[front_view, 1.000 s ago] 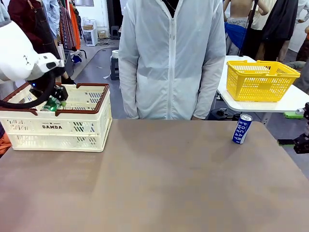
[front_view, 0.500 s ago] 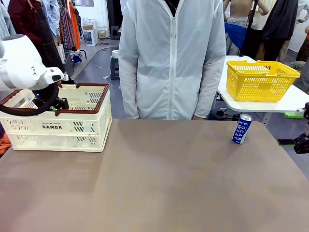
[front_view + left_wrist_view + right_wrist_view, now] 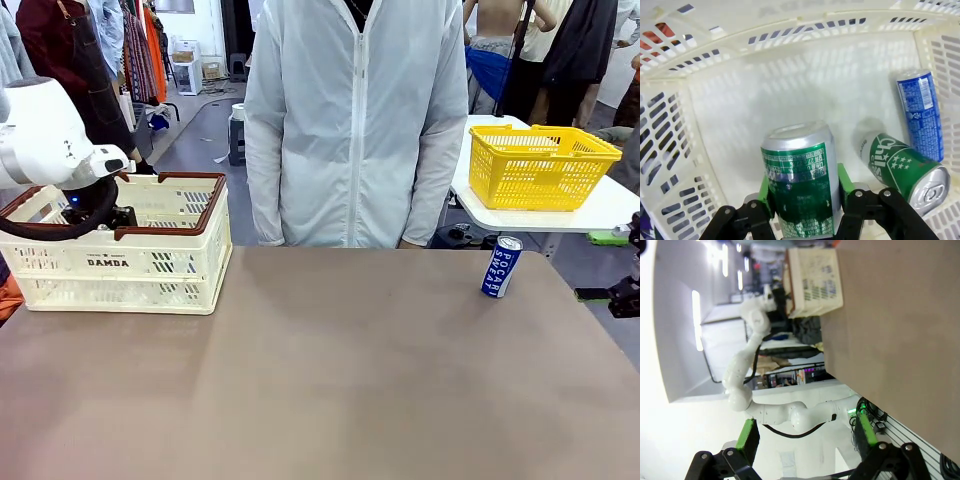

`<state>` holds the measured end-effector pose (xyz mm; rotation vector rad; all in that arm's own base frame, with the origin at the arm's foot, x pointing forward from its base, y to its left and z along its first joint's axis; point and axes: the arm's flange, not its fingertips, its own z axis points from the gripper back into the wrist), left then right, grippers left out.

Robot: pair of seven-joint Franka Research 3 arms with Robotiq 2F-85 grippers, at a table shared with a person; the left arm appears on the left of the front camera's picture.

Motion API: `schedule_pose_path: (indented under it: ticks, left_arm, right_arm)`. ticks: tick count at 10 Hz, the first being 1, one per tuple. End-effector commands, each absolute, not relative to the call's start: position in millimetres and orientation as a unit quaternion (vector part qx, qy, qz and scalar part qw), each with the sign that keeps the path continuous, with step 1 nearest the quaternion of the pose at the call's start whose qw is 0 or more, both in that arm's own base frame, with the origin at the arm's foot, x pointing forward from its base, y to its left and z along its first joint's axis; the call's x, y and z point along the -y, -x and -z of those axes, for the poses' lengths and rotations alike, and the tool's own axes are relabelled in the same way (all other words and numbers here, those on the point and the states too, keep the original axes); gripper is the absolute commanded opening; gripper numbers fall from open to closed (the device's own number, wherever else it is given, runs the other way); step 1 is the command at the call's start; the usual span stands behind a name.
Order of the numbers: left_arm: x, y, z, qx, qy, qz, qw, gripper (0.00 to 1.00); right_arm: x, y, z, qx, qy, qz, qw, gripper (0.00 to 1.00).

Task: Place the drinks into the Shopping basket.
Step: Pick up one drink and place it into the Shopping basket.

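Inside the cream Shopping basket (image 3: 765, 100) my left gripper (image 3: 802, 186) is shut on a green can (image 3: 800, 180), its green pads against the can's sides, close above the basket floor. Another green can (image 3: 902, 162) and a blue can (image 3: 921, 112) lie on that floor at the right. From the front, the basket (image 3: 120, 265) stands at the table's left, and my left gripper (image 3: 95, 215) is sunk below its brown rim. A blue POCARI SWEAT can (image 3: 501, 267) stands upright at the table's far right. My right gripper (image 3: 806, 432) is open and holds nothing, off the table's right edge (image 3: 625, 295).
A person in a white jacket (image 3: 355, 120) stands at the far side of the table, hands down. A yellow mesh basket (image 3: 540, 165) sits on a white side table at the back right. The brown tabletop (image 3: 330, 370) is bare between basket and blue can.
My left arm has gone down into the basket with the green can, which no longer shows above the rim from the front. The right arm has stayed still.
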<state>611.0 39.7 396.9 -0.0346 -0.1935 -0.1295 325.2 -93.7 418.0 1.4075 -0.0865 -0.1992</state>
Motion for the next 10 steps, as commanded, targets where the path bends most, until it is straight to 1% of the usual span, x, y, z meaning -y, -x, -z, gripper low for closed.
schedule_pose_path:
  ticks: [1,4,6,7,9,10]
  left_arm:
    - [-38,-617,-406,0.089,0.008,0.063,0.994,1.00]
    - [-40,-616,-409,0.094,0.010,0.060,0.994,1.00]
    - [-46,-609,-426,0.112,0.028,0.056,0.992,1.00]
    - [-50,-600,-445,0.129,0.051,0.059,0.989,1.00]
    - [-64,-567,-496,0.174,0.123,0.070,0.974,1.00]
    - [-74,-542,-525,0.179,0.182,0.080,0.963,1.00]
  right_arm:
    - [93,-327,-421,0.047,-0.652,0.088,0.752,1.00]
    - [93,-327,-421,0.047,-0.652,0.088,0.752,1.00]
    - [93,-327,-421,0.047,-0.652,0.088,0.752,1.00]
    - [93,-327,-421,0.047,-0.652,0.088,0.752,1.00]
    - [93,-327,-421,0.047,-0.652,0.088,0.752,1.00]
    - [93,-327,-421,0.047,-0.652,0.088,0.752,1.00]
